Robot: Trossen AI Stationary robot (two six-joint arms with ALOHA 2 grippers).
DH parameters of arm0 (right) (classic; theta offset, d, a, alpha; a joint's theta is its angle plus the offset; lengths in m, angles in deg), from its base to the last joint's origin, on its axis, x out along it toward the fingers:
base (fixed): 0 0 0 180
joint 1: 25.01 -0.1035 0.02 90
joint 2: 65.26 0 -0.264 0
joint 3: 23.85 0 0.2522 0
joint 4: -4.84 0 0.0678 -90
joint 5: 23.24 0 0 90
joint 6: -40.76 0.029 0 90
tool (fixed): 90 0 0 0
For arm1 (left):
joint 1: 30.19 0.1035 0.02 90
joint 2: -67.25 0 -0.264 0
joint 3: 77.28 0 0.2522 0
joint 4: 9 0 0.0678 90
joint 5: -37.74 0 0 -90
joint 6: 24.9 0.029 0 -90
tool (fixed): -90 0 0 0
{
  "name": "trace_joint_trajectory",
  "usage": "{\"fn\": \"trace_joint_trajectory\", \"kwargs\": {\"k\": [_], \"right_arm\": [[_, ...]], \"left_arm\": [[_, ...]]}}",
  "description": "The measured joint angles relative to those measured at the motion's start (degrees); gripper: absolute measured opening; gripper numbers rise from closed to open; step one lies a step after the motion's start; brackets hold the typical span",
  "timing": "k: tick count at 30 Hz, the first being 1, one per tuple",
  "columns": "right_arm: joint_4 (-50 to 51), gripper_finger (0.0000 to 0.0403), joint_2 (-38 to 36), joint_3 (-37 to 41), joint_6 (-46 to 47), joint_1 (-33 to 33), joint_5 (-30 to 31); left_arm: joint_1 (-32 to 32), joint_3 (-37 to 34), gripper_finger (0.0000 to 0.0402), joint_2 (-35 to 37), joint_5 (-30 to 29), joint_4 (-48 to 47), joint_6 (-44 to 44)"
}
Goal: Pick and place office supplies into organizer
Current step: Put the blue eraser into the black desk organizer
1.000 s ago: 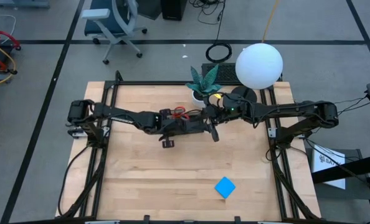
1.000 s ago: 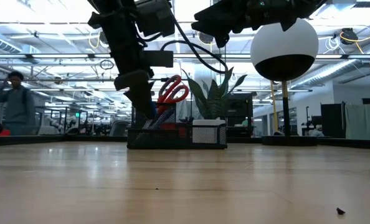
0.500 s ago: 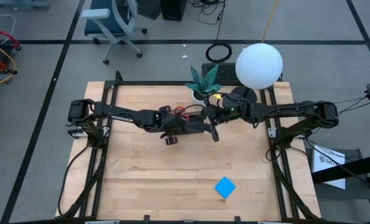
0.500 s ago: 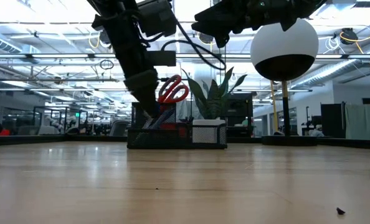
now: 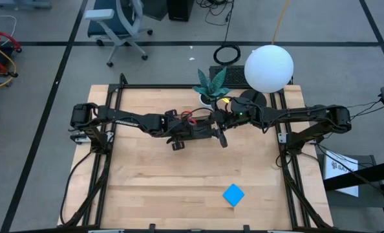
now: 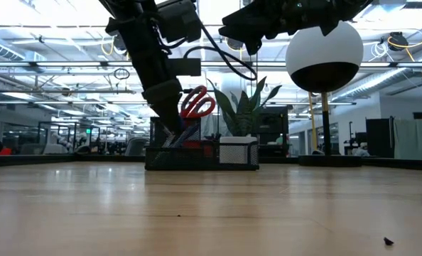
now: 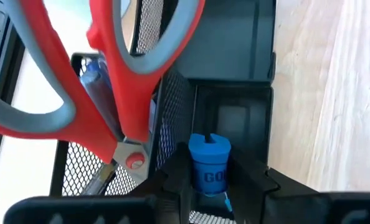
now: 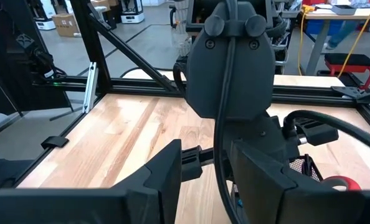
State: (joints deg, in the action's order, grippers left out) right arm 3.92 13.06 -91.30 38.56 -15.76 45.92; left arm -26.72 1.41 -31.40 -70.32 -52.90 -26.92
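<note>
The black mesh organizer (image 6: 202, 153) stands at the table's far middle, with the red-handled scissors (image 7: 110, 74) upright in its taller section and a bluish pen (image 7: 93, 81) behind them. My left gripper (image 7: 210, 177) slants down over a low compartment (image 7: 232, 121), shut on a small blue eraser-like piece (image 7: 208, 163). My right gripper (image 8: 207, 180) hovers open and level just right of the organizer (image 5: 193, 133), holding nothing. The bright blue pad (image 5: 233, 195) lies flat near the table's front edge. My left gripper pinches the small blue piece by its two side faces (image 7: 194, 177) between its fingertips. The fingers slant down from the table's left. The piece stands upright with its notched top (image 7: 210, 142) up, over the organizer's low compartment. Its lower end is hidden by the gripper.
A white pot with a green plant (image 5: 210, 85) stands just behind the organizer. A white globe lamp (image 5: 269, 68) stands at the far right corner. Bare wood stretches across the near half of the table around the blue pad.
My left gripper has rolled a little and its tip has swung slightly toward the scissors, staying over the organizer. The right arm has kept still.
</note>
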Motion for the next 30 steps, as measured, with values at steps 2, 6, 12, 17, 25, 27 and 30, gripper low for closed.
{"fn": "trace_joint_trajectory", "kwargs": {"k": [2, 6, 12, 17, 25, 27, 30], "right_arm": [[0.0, 0.0130, 0.0, 0.0, 0.0, 0.0, 0.0], [0.0, 0.0130, 0.0, 0.0, 0.0, 0.0, 0.0], [0.0, 0.0130, 0.0, 0.0, 0.0, 0.0, 0.0], [0.0, 0.0130, 0.0, 0.0, -0.2, 0.0, 0.0], [0.0, 0.0130, 0.0, 0.0, -0.2, 0.0, 0.0], [0.0, 0.0130, 0.0, 0.0, -0.2, 0.0, 0.0], [0.0, 0.0130, 0.0, 0.0, -0.2, 0.0, 0.0]], "left_arm": [[0.0, 0.0, 0.0087, 0.0, 0.0, 0.3, 0.0], [0.0, 0.0, 0.0088, 0.0, 0.0, 0.5, 2.4], [-0.1, 0.0, 0.0088, 0.0, 0.0, 0.4, 2.0], [-0.1, 0.0, 0.0088, 0.0, 0.0, 0.4, 1.2], [-0.5, 0.0, 0.0088, 0.0, 0.0, 0.2, 0.2], [-0.7, 0.0, 0.0089, 0.0, 0.1, 0.2, -0.3], [-1.0, 0.0, 0.0103, 0.0, 0.0, 0.2, -0.5]]}}
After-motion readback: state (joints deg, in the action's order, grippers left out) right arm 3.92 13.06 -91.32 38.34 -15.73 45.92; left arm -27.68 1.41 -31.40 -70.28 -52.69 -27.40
